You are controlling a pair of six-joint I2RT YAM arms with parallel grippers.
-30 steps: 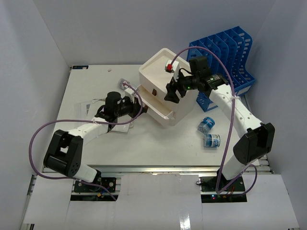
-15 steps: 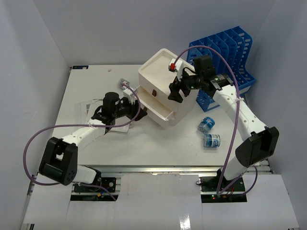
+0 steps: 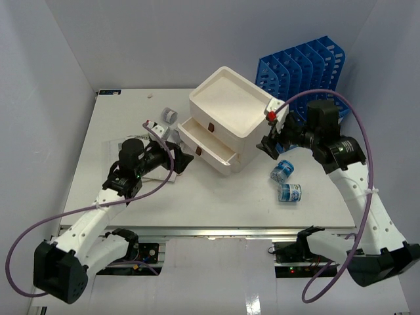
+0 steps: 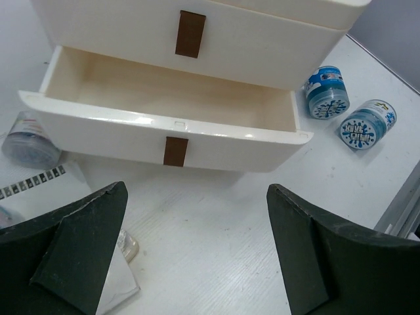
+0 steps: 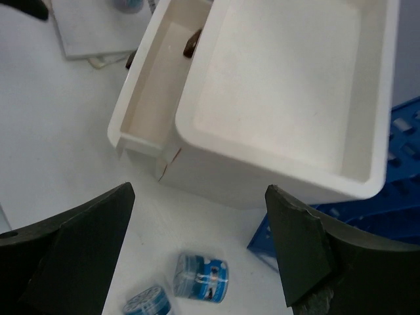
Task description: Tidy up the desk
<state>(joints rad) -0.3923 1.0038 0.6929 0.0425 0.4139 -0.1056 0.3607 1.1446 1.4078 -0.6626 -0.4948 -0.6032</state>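
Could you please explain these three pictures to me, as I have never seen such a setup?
Two robot arms are bolted at the near edge of the desk. One picture looks down from above; the other two come from a camera on each wrist. On it stand a white drawer box, one drawer pulled out, and a blue file rack; two small blue-labelled jars lie nearby. The left tool and the right tool are open and hold nothing.

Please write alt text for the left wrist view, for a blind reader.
An open drawer stands pulled out of a white plastic drawer box on the white desk, in front of the open left gripper. Two small blue-and-white jars lie to the right; a clear jar sits at left.
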